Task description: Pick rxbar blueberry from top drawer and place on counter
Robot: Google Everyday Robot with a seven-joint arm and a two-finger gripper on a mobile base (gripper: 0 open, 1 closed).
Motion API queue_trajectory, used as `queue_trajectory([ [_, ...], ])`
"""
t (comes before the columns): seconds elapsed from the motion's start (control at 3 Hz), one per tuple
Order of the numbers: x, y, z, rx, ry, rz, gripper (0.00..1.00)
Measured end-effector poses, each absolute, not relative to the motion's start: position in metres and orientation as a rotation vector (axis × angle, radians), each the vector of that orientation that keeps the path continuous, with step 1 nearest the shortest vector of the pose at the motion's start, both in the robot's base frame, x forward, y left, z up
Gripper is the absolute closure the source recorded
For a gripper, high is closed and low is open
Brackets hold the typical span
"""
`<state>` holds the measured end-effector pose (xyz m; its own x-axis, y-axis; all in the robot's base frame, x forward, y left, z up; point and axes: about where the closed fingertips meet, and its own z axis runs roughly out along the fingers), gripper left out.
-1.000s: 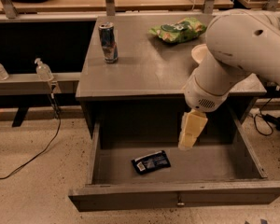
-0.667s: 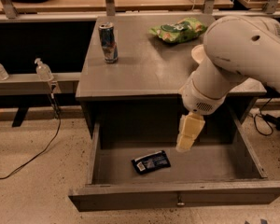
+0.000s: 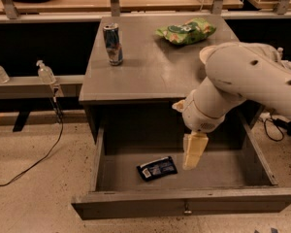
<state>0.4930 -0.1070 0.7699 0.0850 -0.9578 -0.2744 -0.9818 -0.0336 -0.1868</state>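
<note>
Gripper [image 3: 194, 154] hanging inside open top drawer [image 3: 136, 205], below front edge of counter [image 3: 150, 67]; spread or closed, cannot tell. rxbar blueberry [image 3: 157, 168] lying flat on drawer floor, just left of gripper, not touching.

My arm [image 3: 252, 76]: thick, rounded white shell, smooth, with a few small dark holes.
My wrist [image 3: 203, 113]: bulbous white joint, shaded grey underneath.
My gripper [image 3: 193, 152]: pale cream, blocky, narrowing downward; it hangs below the front edge of the counter [image 3: 150, 67], nearer its right corner.
</note>
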Motion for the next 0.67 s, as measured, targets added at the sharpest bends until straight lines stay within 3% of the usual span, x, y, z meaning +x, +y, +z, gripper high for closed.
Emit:
queue_trajectory([
  [0.33, 0.501, -0.094, 0.750, -2.138, 1.840, 0.106, 0.23],
  [0.67, 0.514, -0.074, 0.714, -2.205, 1.783, 0.170, 0.54],
])
